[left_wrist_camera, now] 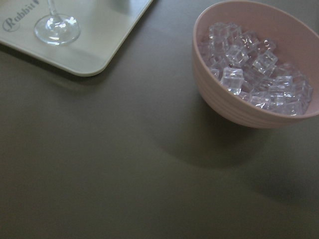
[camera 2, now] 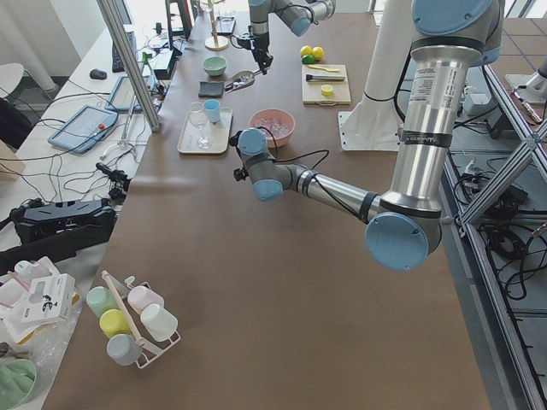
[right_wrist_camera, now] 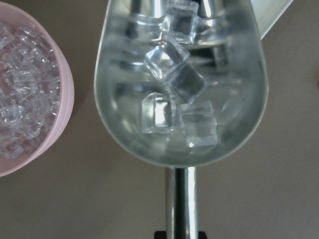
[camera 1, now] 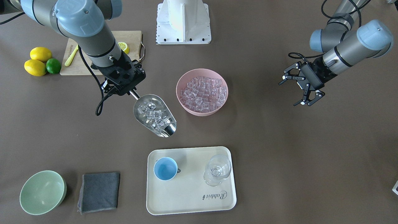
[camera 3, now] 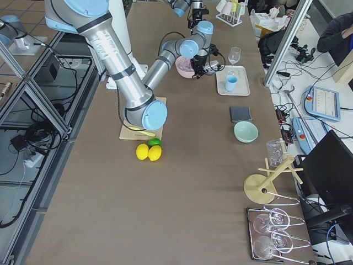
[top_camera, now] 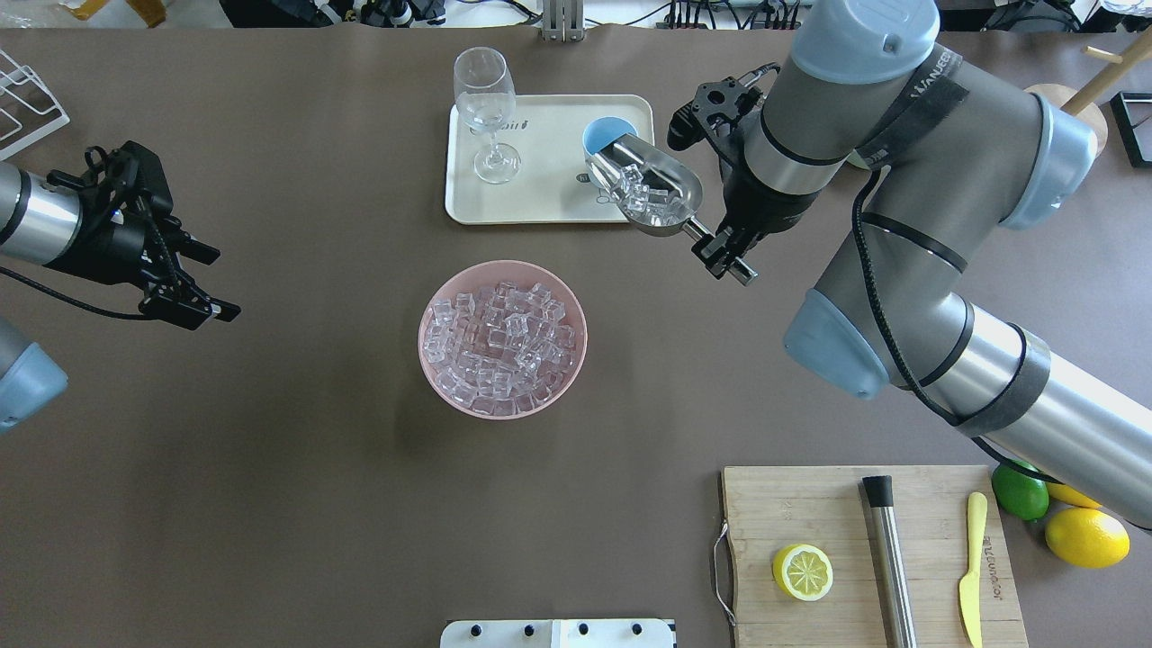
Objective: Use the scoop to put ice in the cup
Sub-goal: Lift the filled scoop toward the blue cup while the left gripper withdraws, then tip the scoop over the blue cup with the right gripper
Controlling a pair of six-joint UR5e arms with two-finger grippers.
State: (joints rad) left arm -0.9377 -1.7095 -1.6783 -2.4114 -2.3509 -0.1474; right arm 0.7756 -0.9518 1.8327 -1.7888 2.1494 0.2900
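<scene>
My right gripper [camera 1: 128, 91] is shut on the thin handle of the steel scoop [camera 1: 154, 115], which it holds above the table between the pink bowl [camera 1: 202, 109] and the tray [camera 1: 189, 199]. Several clear ice cubes [right_wrist_camera: 174, 94] lie in the scoop's trough, and its open end points toward the tray. The light-blue cup [camera 1: 165, 168] stands upright on the tray's left part; I see nothing inside it. In the overhead view the scoop [top_camera: 644, 187] overlaps the cup [top_camera: 601, 135]. More ice [top_camera: 502, 337] fills the pink bowl. My left gripper [camera 1: 300, 89] hovers open and holds nothing, well off to the side.
A stemmed glass [camera 1: 217, 170] shares the tray with the cup. A pale green bowl [camera 1: 42, 192] and a grey cloth [camera 1: 99, 192] lie beside the tray. A cutting board [top_camera: 868, 558] holds a lemon half, a yellow knife and a steel rod, with lemons and a lime [camera 1: 53, 66] next to it.
</scene>
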